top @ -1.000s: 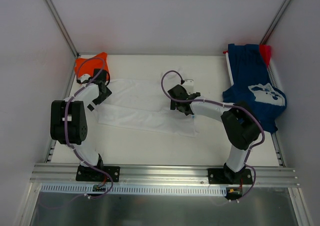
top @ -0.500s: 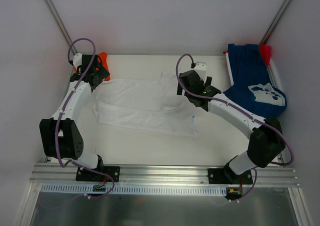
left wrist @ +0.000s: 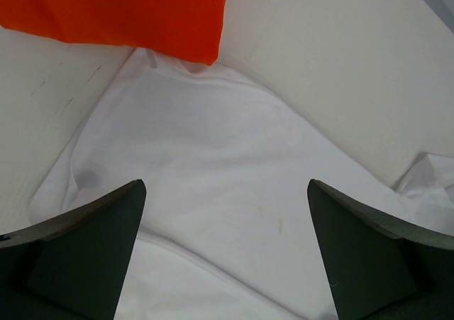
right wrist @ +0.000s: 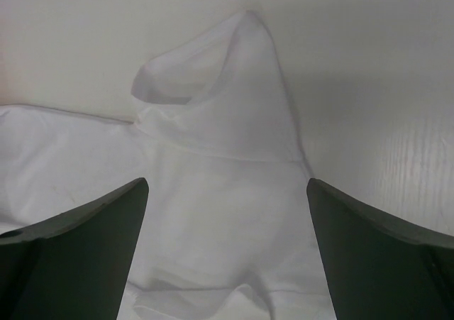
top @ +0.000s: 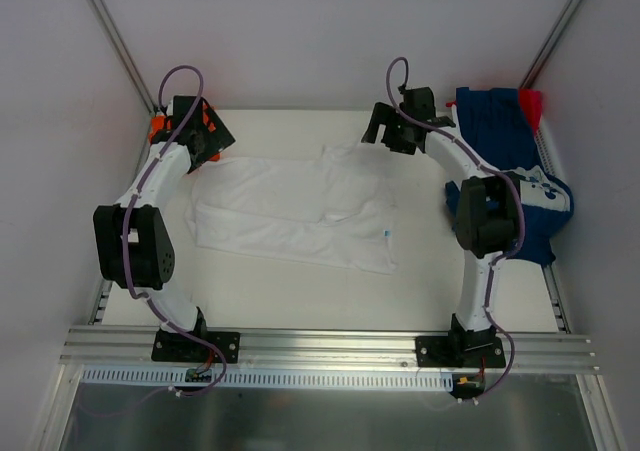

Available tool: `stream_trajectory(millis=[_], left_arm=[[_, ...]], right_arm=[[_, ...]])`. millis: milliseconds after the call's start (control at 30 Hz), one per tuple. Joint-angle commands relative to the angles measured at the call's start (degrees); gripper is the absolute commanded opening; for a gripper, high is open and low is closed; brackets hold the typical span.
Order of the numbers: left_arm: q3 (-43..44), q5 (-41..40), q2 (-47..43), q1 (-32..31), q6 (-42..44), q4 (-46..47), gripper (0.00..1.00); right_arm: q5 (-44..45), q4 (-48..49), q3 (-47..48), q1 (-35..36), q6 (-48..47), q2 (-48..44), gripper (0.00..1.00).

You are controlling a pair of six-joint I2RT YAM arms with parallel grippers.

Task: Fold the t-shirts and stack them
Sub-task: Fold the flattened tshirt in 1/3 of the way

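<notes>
The white t-shirt (top: 290,211) lies partly folded across the middle of the table, one sleeve (right wrist: 234,100) bunched up toward the back. My left gripper (top: 205,139) hovers open over its back left corner (left wrist: 213,157), next to the orange t-shirt (left wrist: 128,11). In the left wrist view the gripper (left wrist: 225,186) has white cloth below it. My right gripper (top: 383,129) stands open above the raised sleeve, with nothing between the fingers in its wrist view (right wrist: 227,185). The navy blue t-shirt (top: 505,166) with white print lies at the right, a red t-shirt (top: 531,102) behind it.
White walls with metal posts (top: 115,41) close in the back corners. An aluminium rail (top: 320,343) runs along the near edge, where both arm bases are bolted. Bare table top (top: 300,291) shows in front of the white shirt.
Both arms have swung from over the white shirt toward the back of the table, left to the back left corner, right to the back near the blue shirt. Both grippers stay open.
</notes>
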Motion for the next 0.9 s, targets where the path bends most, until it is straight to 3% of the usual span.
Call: stream_trajectory(millis=[0,333,867], left_arm=[[2.33,1.83,-0.18,0.42,1.96,0.86,0.99],[-0.92,0.08,-2.55,0.42,2.32,2.44,0.99],[-7.25,0.51,-8.17,0.42,1.17,5.34,0.99]], right_arm=[[-13.15,0.31,7.28,-2.73,1.28,5.95,1.00],[-16.50,4.87,18.54,-4.76,5.14,18.28,0.99],[-18.96,15.07,19.77,-6.08,12.62,27.77,1.00]])
